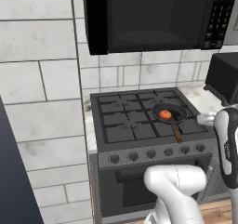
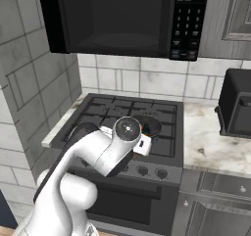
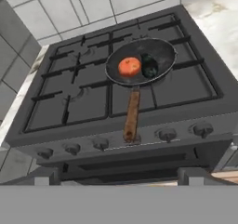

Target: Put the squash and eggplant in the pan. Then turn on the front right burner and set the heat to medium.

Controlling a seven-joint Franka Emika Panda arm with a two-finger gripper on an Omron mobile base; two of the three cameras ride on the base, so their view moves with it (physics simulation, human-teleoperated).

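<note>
1. Two dark finger tips of the gripper [image 3: 116,180] barely show at the frame's bottom; whether spread or pressed together, I cannot tell.
2. Small round dark skillet with brown wooden handle [image 3: 141,60] sits on the stove's right grates, holding a round orange squash [image 3: 129,66] beside a dark eggplant [image 3: 149,68], hard to make out.
3. Round grey knobs [image 3: 166,135] line the stove front.

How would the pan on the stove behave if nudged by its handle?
The pan likely pivots rather than slides: its wooden handle sticks out long. The round orange squash and dark eggplant would probably roll. It looks rigid.
</note>
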